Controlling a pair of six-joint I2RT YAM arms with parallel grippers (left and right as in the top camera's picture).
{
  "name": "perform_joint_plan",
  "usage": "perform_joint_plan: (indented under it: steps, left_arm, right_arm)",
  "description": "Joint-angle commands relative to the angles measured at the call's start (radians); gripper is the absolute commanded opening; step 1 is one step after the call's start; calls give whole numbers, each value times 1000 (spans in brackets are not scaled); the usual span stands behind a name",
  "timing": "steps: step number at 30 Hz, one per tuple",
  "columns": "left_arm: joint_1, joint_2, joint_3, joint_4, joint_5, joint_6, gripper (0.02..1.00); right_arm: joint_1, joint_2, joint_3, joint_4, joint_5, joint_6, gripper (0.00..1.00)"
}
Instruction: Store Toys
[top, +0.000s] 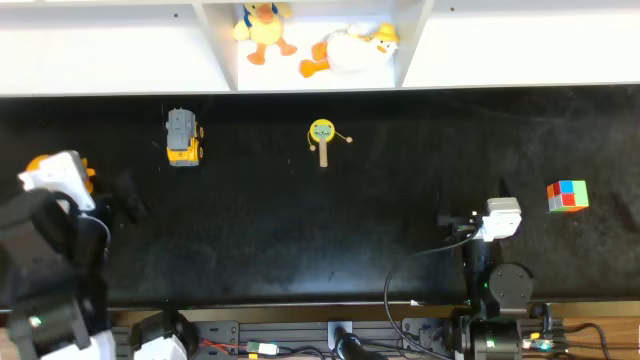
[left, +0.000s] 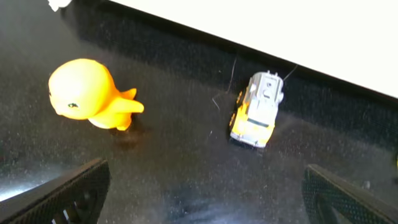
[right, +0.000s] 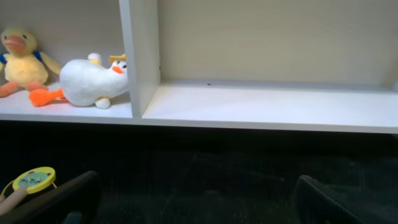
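From above, we see the black table (top: 300, 240) stretching between truck (top: 183, 136), rattle (top: 322, 135) and cube (top: 567, 196), with the shelf (top: 110, 50) along the far edge. In the left wrist view, our left gripper (left: 205, 193) is spread wide and holds nothing, with the orange duck (left: 87, 93) near it. In the right wrist view, the right gripper (right: 199, 199) gapes and holds nothing, facing the shelf.

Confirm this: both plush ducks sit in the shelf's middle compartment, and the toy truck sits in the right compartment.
Not quite. The yellow plush duck and the white plush duck are in the middle compartment, but the toy truck stands on the black table, in front of the shelf, as the top view shows.
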Motion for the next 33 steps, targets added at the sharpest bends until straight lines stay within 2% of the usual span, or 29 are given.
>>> perform_joint_plan:
  steps: [1,8,16,20,25,33]
  left_arm:
    - [45,82,90,-34,69,-5,996]
    - [113,142,130,-51,92,14,996]
    - [220,209,130,-59,119,170,996]
    - [317,237,130,-73,187,249,998]
    - [415,259,130,-79,280,415,996]
    - [437,317,130,-80,276,663,998]
  right_arm:
    - [-5,-9,-13,5,9,11,996]
    - [-5,-9,-13,5,9,11,998]
    - [-5,-9,-13,5,9,11,996]
    - [-5,-9,-13,5,9,11,996]
    - [-5,-9,-13,5,9,11,993]
    - [-5,-9,-13,5,9,11,996]
